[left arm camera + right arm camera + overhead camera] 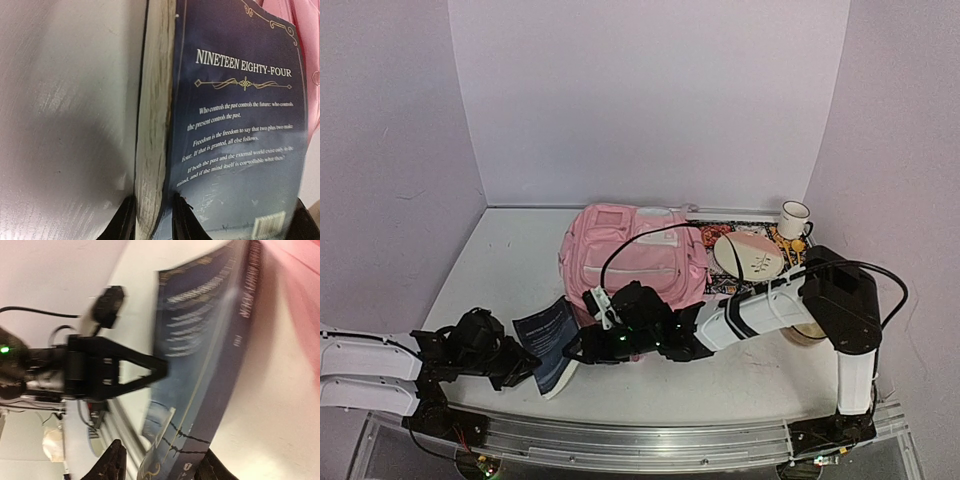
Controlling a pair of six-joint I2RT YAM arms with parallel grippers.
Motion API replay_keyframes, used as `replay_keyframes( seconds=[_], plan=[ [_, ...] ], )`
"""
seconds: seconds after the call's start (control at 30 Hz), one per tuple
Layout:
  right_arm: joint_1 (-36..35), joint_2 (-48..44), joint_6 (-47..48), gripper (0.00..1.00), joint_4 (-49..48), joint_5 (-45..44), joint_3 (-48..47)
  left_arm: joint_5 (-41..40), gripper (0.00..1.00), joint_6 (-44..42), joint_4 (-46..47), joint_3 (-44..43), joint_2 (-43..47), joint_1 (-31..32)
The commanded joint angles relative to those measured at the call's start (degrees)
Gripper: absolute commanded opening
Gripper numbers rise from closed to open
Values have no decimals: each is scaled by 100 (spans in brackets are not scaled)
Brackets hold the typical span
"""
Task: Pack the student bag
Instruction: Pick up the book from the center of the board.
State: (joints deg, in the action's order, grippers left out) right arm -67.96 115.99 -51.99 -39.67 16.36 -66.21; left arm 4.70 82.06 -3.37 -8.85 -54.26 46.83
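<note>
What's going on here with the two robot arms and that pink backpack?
The left gripper grips a dark blue paperback, Nineteen Eighty-Four, by its page edge, just in front of the pink backpack. The right arm stretches across to the same book. The right gripper has its fingers on either side of one corner, but the blur hides whether they are squeezing. The book is not in the bag yet.

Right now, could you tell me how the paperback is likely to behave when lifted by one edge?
The paperback probably flexes: its cover looks thin and the page edge bows. Pinched at one edge by the left hand, it may sag. The glossy cover could slip.
</note>
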Motion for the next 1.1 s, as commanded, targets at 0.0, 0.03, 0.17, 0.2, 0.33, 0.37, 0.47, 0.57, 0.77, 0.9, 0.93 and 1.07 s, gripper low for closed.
replay_keyframes(
  seconds=[0.0, 0.03, 0.17, 0.2, 0.33, 0.37, 0.47, 0.57, 0.77, 0.9, 0.93, 1.07],
  plan=[
    [-241, -224, -199, 42, -1210, 706, -358, 417, 25, 122, -434, 320, -177, 72],
    [-233, -198, -268, 41, -1211, 664, -342, 425, 25, 131, -429, 332, -164, 72],
    [-187, -122, -557, 35, -1198, 489, -205, 443, 26, 170, -428, 382, -42, 72],
    [-172, -129, -616, 32, -1159, 424, -164, 435, 26, 190, -428, 392, 12, 72],
    [-125, -209, -797, 21, -779, 118, -52, 387, 28, 274, -427, 439, 232, 72],
    [-122, -242, -827, 20, -648, -2, -21, 367, 28, 290, -428, 449, 287, 72],
    [-117, -363, -862, 14, -300, -292, 102, 317, 29, 321, -432, 462, 456, 72],
    [-88, -434, -906, 2, -194, -362, 245, 281, 33, 364, -428, 456, 589, 73],
    [-43, -729, -744, 0, -559, -132, 220, 170, 48, 561, -428, 420, 1088, 72],
    [12, -1000, -697, 0, -727, -93, 156, -2, 59, 756, -428, 349, 1630, 72],
    [30, -1068, -699, 0, -785, -82, 147, -52, 62, 799, -428, 320, 1788, 72],
    [75, -1293, -673, 0, -926, -94, 53, -248, 77, 896, -423, 199, 2297, 72]
  ],
)
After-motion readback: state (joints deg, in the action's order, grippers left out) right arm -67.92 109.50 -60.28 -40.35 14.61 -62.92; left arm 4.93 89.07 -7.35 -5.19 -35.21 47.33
